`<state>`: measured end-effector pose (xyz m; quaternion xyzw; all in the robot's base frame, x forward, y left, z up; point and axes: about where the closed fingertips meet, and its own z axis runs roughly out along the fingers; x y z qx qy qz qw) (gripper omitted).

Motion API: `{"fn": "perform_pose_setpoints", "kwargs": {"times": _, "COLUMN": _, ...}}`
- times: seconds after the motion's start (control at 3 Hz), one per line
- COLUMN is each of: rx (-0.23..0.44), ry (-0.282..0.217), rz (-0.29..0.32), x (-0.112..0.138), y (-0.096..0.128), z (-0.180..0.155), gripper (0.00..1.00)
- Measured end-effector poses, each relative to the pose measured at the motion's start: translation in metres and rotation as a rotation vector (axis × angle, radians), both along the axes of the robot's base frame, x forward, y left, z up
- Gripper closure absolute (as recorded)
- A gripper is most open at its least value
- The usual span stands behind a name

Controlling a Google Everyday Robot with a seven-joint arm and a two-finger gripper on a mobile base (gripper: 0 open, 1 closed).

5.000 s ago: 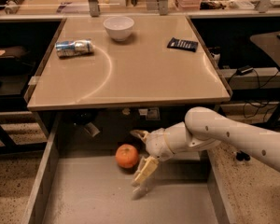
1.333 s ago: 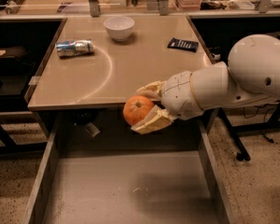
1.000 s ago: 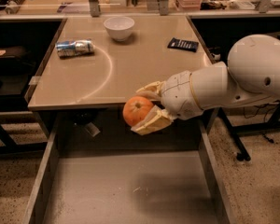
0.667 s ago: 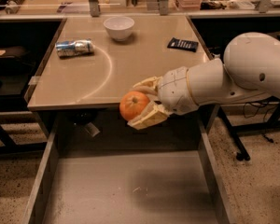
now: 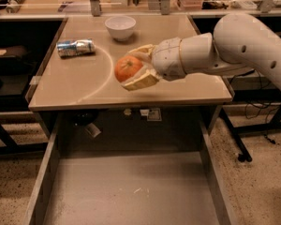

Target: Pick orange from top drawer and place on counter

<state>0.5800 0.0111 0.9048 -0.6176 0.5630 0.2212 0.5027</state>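
The gripper (image 5: 135,67) has swung up over the counter (image 5: 70,86); its jaws stay clamped on the orange (image 5: 126,68), the drawer (image 5: 131,186) lying open below them. Placing is in hand, I'd say; next, lower gently, then release.

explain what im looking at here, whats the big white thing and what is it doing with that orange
The big white thing is a robot arm reaching in from the right. At its end is the gripper. Its two beige jaws are shut on the orange, holding it over the front part of the counter. There is only one camera, looking down on the scene from the front, and where it is mounted does not show. On the counter, a white bowl stands at the back and a can lies on its side to the left. Below the counter, a wide grey drawer is pulled open.
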Motion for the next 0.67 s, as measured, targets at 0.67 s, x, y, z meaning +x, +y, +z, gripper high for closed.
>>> {"fn": "perform_pose_setpoints", "kwargs": {"times": 0.67, "rx": 0.064, "ry": 0.037, "rz": -0.085, "x": 0.090, "y": 0.006, "z": 0.000, "gripper": 1.00}}
